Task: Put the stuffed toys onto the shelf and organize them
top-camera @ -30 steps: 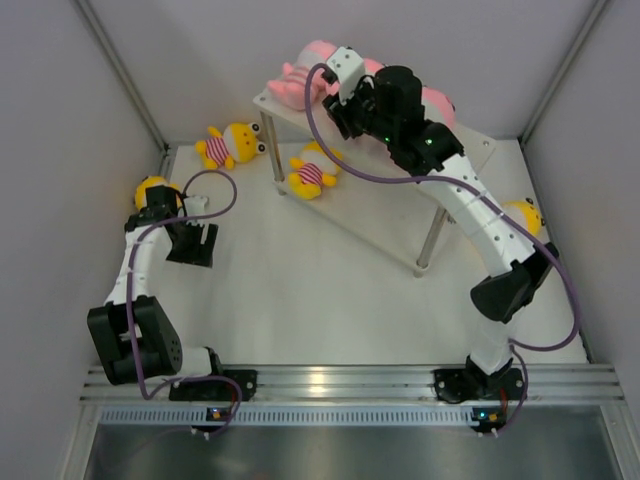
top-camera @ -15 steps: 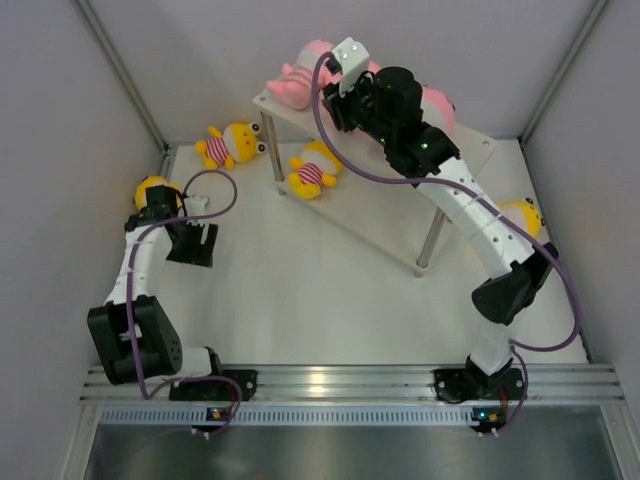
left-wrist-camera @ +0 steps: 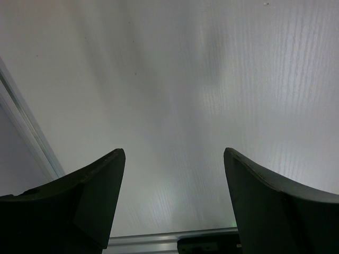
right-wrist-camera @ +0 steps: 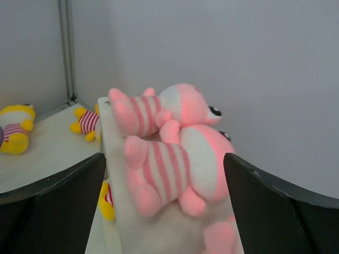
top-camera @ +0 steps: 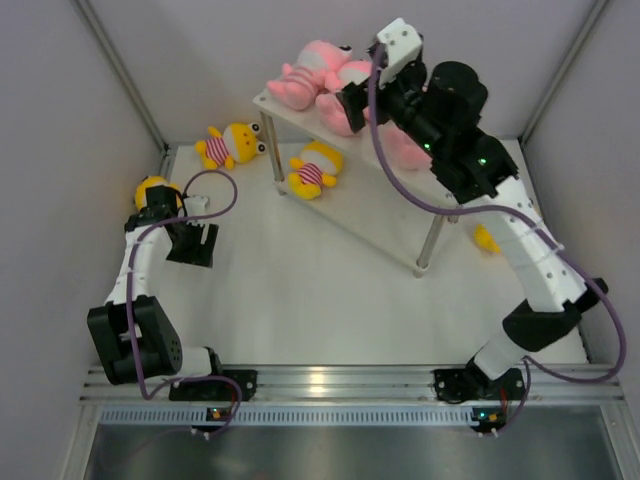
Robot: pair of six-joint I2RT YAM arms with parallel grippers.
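Right gripper (right-wrist-camera: 164, 157): we are seeing it hovering over the middle of the shelf (top-camera: 385, 190), jaws wide, gripping nothing. Two pink stuffed toys (right-wrist-camera: 169, 159) are lying at the far-left end touching, feet toward the shelf's left edge. A third pink toy (top-camera: 400, 148) is lying just beside them.

We are counting four yellow toys:
- One (top-camera: 232, 143) is left of the shelf.
- One (top-camera: 314, 167) is at its near-left leg.
- One (top-camera: 155, 188) is by the left wall.
- One (top-camera: 486, 238) is right of the shelf.

Left gripper (left-wrist-camera: 174, 153): it is hanging wide and empty over bare table near the left rail. Open table is lying between the arms.
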